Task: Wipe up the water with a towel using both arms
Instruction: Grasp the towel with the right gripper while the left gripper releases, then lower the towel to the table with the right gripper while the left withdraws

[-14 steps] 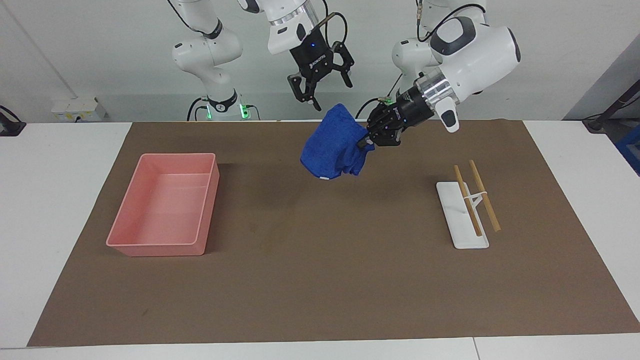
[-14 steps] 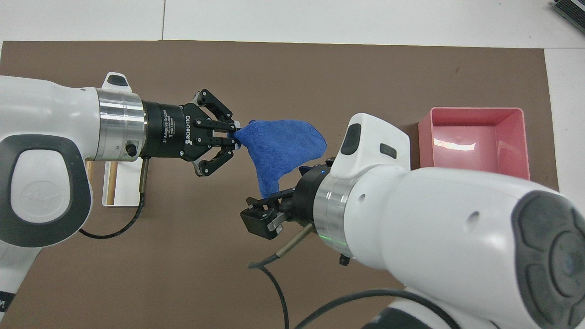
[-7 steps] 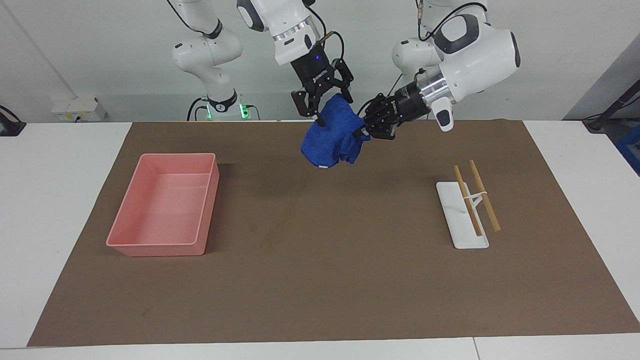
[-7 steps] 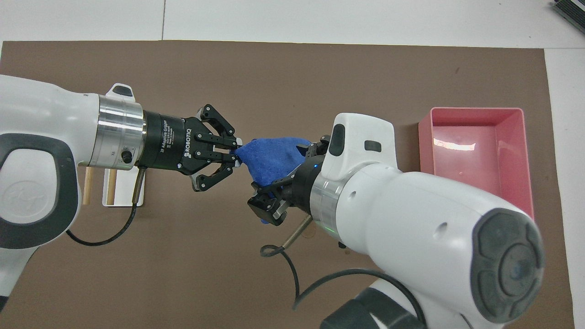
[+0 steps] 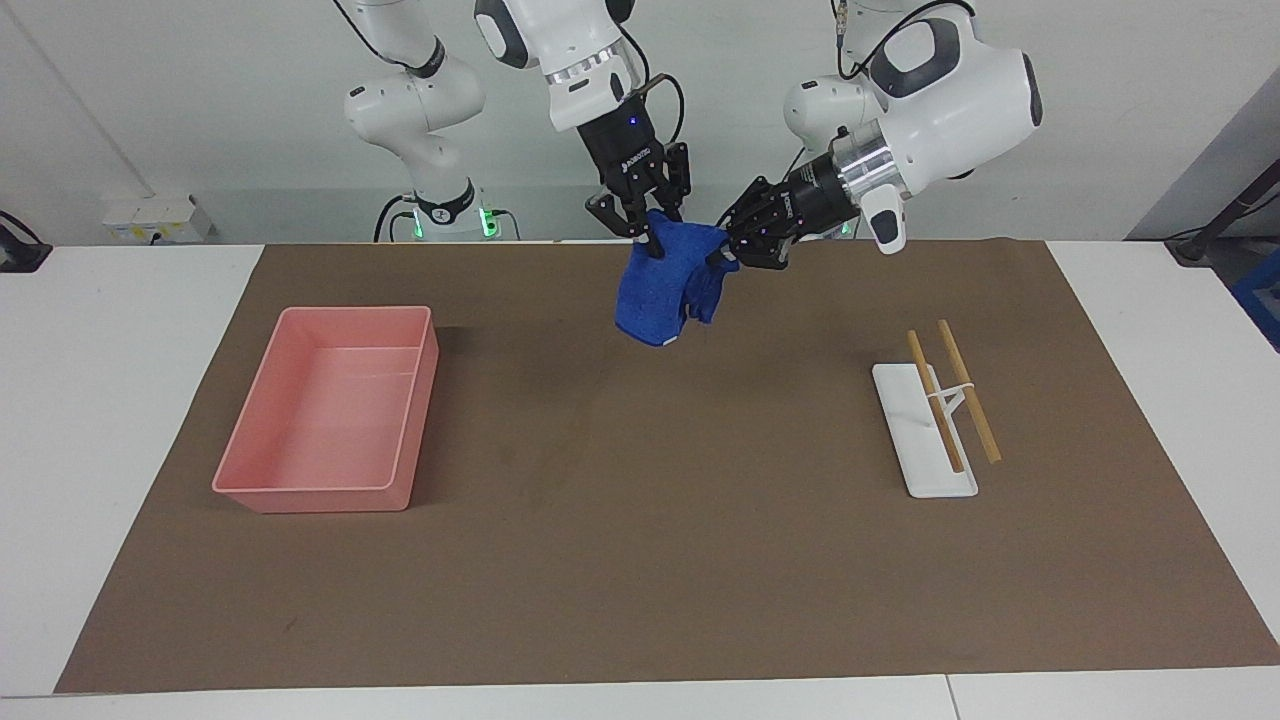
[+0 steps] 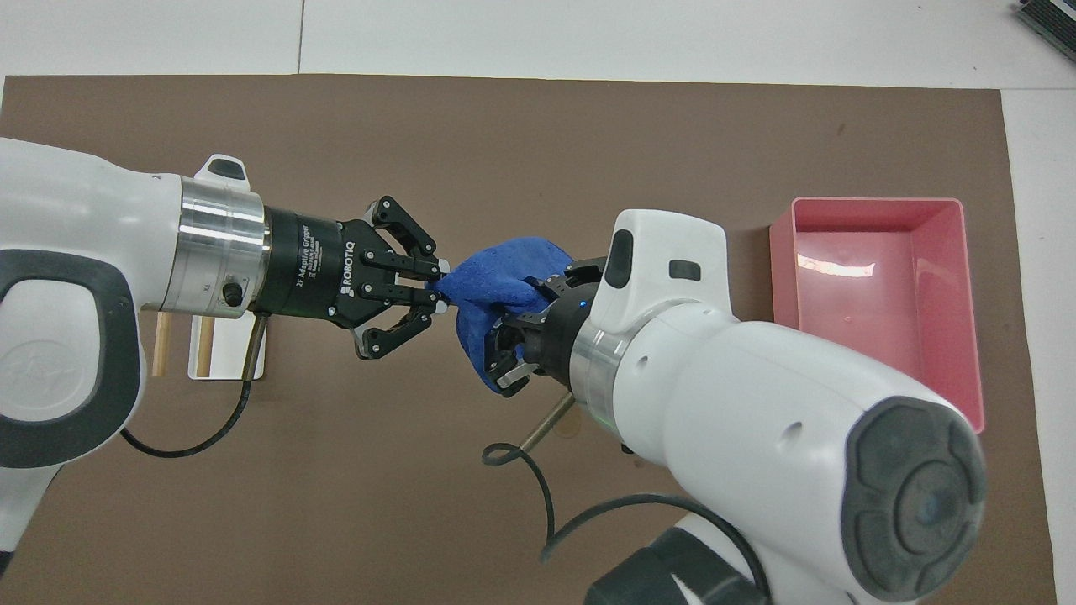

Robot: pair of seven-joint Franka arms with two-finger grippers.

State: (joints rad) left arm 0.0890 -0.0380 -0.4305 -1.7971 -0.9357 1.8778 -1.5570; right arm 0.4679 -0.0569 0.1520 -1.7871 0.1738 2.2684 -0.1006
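From my station, going across the facing view from its left edge: the pink tray (image 5: 325,410) sits on the brown mat (image 5: 640,560) toward the right arm's end of the worktop, with nothing in it.

Next comes the right claw (image 5: 652,232), up in the air over the part of the mat nearest the robots. Its fingertips sit in the top edge of the towel (image 5: 662,285); I judge it is taking hold, though I cannot tell whether the grip is firm.

The towel hangs bunched between the 2 claws, clear of the mat, its white tag at the bottom.

The left claw (image 5: 722,262) is clamped tight on the towel's other corner.

Last, the white rack (image 5: 925,440) with 2 wooden sticks lies toward the left arm's end.

As I read it, the towel is lifted and shared by both arms, but no wiping has begun. I cannot make out the water on the mat; lowering and sweeping are all left.
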